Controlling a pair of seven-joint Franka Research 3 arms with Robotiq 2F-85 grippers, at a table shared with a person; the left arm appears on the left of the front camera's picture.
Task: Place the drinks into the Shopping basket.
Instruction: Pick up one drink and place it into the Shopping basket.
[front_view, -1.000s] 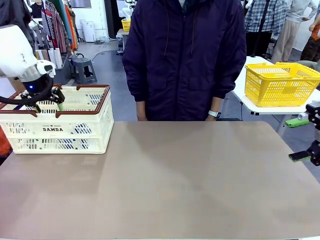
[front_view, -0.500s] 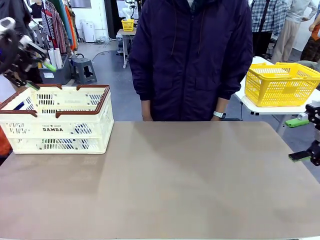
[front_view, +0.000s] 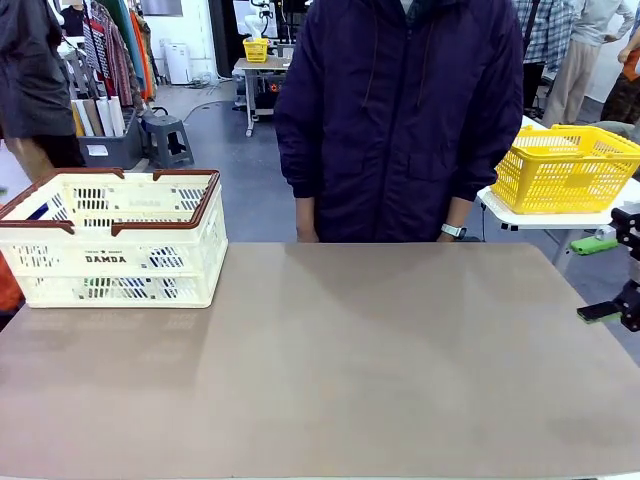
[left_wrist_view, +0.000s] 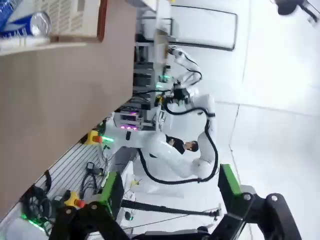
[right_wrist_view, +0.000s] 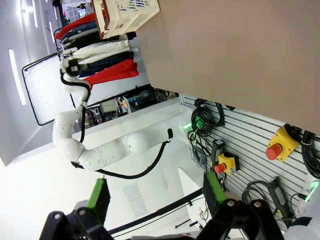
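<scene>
The Shopping basket (front_view: 110, 262), cream-white with a brown-red rim and "DAMDA" on its side, stands at the table's far left. A blue and white drink can (left_wrist_view: 26, 24) lies inside it, seen in the left wrist view next to the basket's rim (left_wrist_view: 102, 20). Bits of green (front_view: 100, 291) show through the low slots; I cannot tell what they are. My left gripper (left_wrist_view: 170, 200) is open with nothing between its green pads, high and away from the basket. My right gripper (right_wrist_view: 156, 200) is also open and holds nothing, off the table's right edge (front_view: 605, 312). The basket (right_wrist_view: 125, 15) sits far from it.
A person in a dark jacket (front_view: 400, 120) stands at the far side of the brown table (front_view: 350, 370), hands down. A yellow mesh basket (front_view: 560, 168) sits on a separate white table at the back right. Other people and clothes racks stand behind.
My left gripper rose from the basket's near-left rim, swung up to the left and left the front view. The person stepped slightly right. The right arm has not moved.
</scene>
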